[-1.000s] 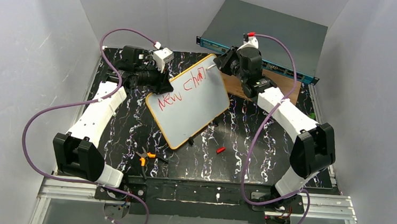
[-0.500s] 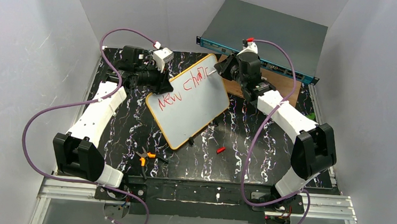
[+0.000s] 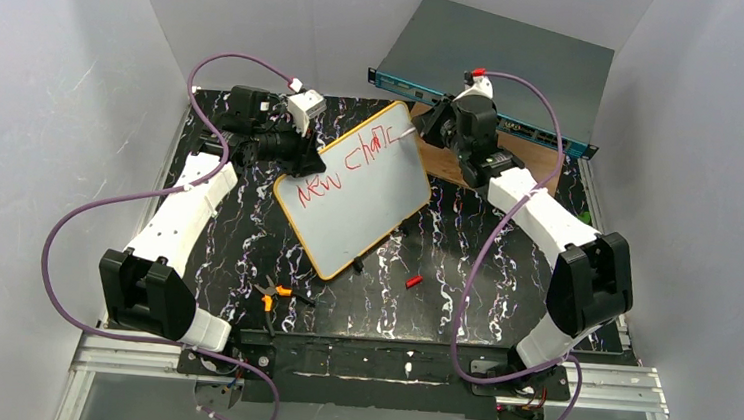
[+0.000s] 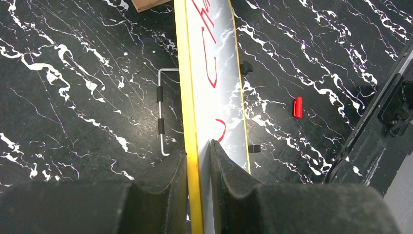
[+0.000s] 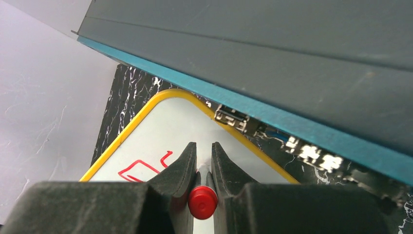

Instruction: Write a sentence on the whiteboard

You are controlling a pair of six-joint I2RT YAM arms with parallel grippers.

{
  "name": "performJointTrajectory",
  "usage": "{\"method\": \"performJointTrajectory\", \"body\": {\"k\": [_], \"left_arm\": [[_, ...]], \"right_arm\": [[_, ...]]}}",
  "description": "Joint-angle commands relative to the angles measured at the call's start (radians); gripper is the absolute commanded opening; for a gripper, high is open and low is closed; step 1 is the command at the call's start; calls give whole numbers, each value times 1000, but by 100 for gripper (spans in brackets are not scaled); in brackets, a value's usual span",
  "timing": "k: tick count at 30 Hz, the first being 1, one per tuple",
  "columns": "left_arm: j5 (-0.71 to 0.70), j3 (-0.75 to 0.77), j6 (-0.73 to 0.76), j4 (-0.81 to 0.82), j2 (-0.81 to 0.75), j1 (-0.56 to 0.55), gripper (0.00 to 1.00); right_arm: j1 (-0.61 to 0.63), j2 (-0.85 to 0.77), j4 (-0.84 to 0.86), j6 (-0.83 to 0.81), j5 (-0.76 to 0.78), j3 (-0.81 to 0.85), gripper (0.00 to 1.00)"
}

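Top external first: where do we log the whiteboard (image 3: pixel 358 209)?
— Middle of the black marbled table (image 3: pixel 245 240), set at a tilt and turned diagonal, between the two arms. The sentence (image 3: pixel 339 172) runs in red along its far-left part; we read "new cha" plus a few strokes.

Left gripper (image 4: pixel 198 148)?
— Left wrist view settles it: clamped on the board's yellow-orange rim, one finger on each face.

Right gripper (image 5: pixel 203 146)?
— Closed around a marker (image 5: pixel 202 202), red butt end toward the lens, barrel aimed at the board's far corner. Tip contact we cannot tell.

Loose items?
— Small red cap (image 3: pixel 413 282) on the table, near the board's lower edge but apart from it. Orange-handled pliers (image 3: pixel 271 294) toward the near edge. Brown wooden board (image 3: pixel 452 161) beneath the right wrist. Grey rack unit (image 3: pixel 500 60) with teal front at the far side
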Motion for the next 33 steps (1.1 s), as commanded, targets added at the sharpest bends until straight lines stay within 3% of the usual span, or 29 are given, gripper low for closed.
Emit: {"method": "performJointTrajectory", "body": {"k": [1, 11, 33], "left_arm": [[-24, 15, 87, -17, -27, -8, 0], [-22, 15, 84, -18, -26, -9, 0], [-26, 21, 85, -28, -24, -13, 0]], "right_arm": [[-8, -45, 19, -22, 2, 37, 1], [-3, -154, 31, 24, -45, -30, 1], [-3, -15, 15, 37, 18, 80, 1]]}}
